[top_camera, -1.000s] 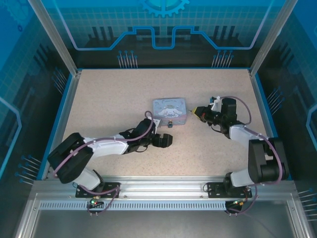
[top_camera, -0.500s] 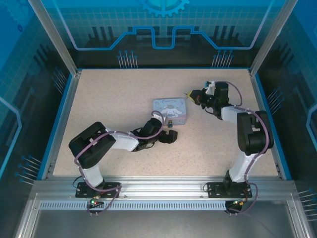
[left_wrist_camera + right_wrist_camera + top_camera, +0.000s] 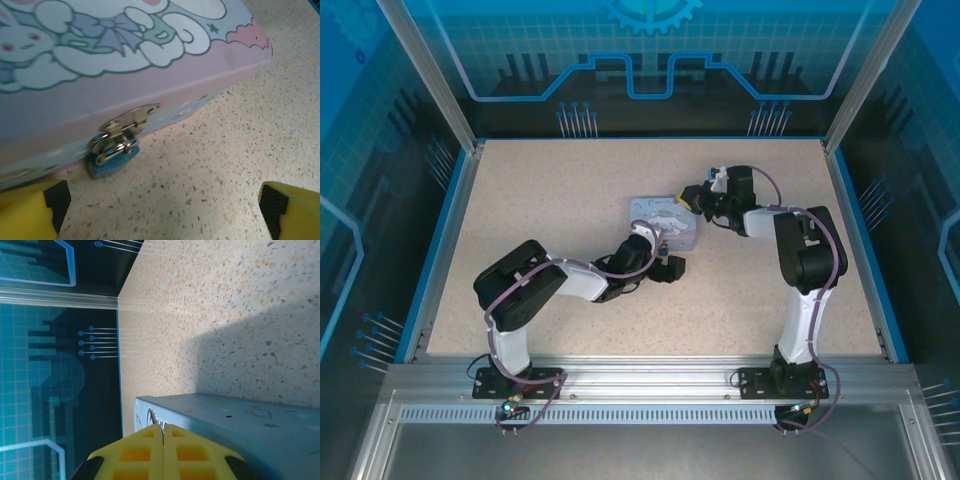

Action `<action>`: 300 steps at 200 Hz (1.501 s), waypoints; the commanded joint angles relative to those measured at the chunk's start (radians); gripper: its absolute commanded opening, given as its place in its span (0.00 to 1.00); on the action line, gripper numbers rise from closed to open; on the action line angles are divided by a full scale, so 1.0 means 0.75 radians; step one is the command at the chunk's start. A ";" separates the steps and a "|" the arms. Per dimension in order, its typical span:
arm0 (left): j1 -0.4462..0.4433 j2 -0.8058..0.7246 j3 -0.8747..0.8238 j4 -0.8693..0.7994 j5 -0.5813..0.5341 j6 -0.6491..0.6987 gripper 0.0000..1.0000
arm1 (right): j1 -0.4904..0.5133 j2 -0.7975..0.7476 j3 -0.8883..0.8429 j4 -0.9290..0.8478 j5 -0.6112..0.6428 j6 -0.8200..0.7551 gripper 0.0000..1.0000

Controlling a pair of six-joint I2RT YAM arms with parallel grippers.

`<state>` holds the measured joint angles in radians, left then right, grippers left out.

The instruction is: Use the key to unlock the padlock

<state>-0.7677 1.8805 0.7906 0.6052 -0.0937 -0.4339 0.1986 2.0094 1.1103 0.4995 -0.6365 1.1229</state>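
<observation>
Early stage, nothing unlocked yet. Padlock hanging from the hasp on the front wall of the tin box, shackle through the hasp loop and looking shut, body down against the surface at the box's foot. Left gripper low and just in front of the padlock, fingers spread fully apart, grasping nothing, padlock sitting off-centre between them. Right gripper hovering at the far right corner of the box, well round from the lock side, fingers clenched flush together. The key looks to be pinched between them: hard to make out, but a thin metal tip is discernible past the yellow tips. Nothing sticking out of the padlock body in the left wrist view, so reads as key not inserted; keyhole itself not discernible. Left to do, by my read: steady the padlock with the left fingers, bring the key round to the front of the box, seat it, turn, pop the shackle free of the hasp. Main risk: tiny parts, fine alignment, and a long reposition for the right arm first.
</observation>
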 commanded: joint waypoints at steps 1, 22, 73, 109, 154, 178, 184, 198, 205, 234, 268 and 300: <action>0.007 0.057 0.044 0.069 -0.016 0.030 0.99 | 0.025 0.039 0.032 0.018 -0.003 0.002 0.00; 0.008 0.091 0.056 0.095 -0.022 0.020 0.99 | 0.026 0.053 0.033 0.022 0.000 0.006 0.00; 0.008 0.125 0.048 0.183 -0.006 0.006 0.98 | 0.034 0.078 0.035 0.021 0.007 0.008 0.00; 0.014 0.112 -0.033 0.401 0.038 -0.101 0.98 | 0.036 0.082 0.037 0.014 0.005 0.004 0.00; 0.029 0.158 -0.003 0.407 -0.010 -0.155 0.96 | 0.036 0.078 0.048 -0.016 0.006 -0.012 0.00; 0.028 0.173 0.047 0.289 -0.063 -0.147 0.96 | 0.039 0.078 0.051 -0.021 0.007 -0.012 0.00; 0.029 0.177 0.045 0.306 -0.063 -0.149 0.96 | 0.039 0.079 0.052 -0.024 0.006 -0.011 0.00; 0.030 0.182 0.053 0.344 -0.019 -0.146 0.95 | 0.040 0.079 0.052 -0.026 0.008 -0.014 0.00; 0.029 0.176 0.050 0.363 0.008 -0.147 0.94 | 0.042 0.080 0.052 -0.029 0.009 -0.014 0.00; 0.028 0.119 -0.036 0.509 0.049 -0.227 0.89 | 0.042 0.078 0.051 -0.032 0.009 -0.014 0.00; 0.030 0.130 -0.090 0.633 0.043 -0.320 0.84 | 0.042 0.082 0.061 -0.037 0.004 -0.016 0.00; 0.037 0.181 -0.096 0.676 0.014 -0.377 0.79 | 0.043 0.084 0.062 -0.036 0.001 -0.013 0.00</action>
<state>-0.7479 1.9865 0.7303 1.0092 -0.0822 -0.6579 0.2096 2.0422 1.1408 0.5236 -0.6331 1.1255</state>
